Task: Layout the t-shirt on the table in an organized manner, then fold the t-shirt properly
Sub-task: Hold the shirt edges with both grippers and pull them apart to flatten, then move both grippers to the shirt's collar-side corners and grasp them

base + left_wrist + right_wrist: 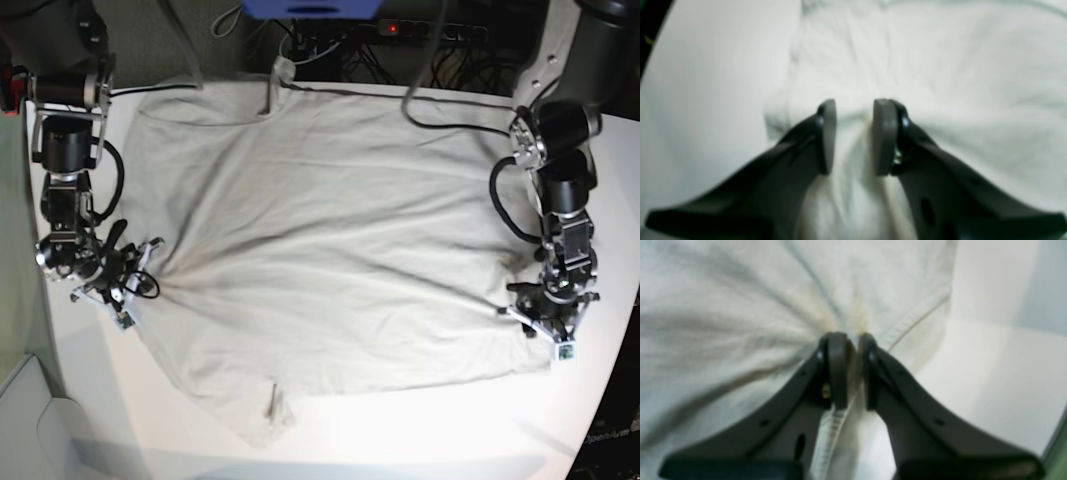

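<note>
The white bench (400, 430) is covered over most of its top by the t-shirt (330, 250), which is spread out from the far edge towards the near edge, with creases. A bunch of its cloth is under the left hand (545, 318) near the bench's right edge. A hemmed edge is squeezed tight by the right hand (135, 275) near the left edge.

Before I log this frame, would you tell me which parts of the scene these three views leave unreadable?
- Left tool: left wrist view is blurred; whether the t-shirt cloth under its pads is touched is unclear.
- Right tool: shut on a hemmed edge; which hem is uncertain, blur again.
- Collar: base view, cables at the table's far edge cross it.
- Both arms' upper parts: cut off by the base view's top edge.
</note>
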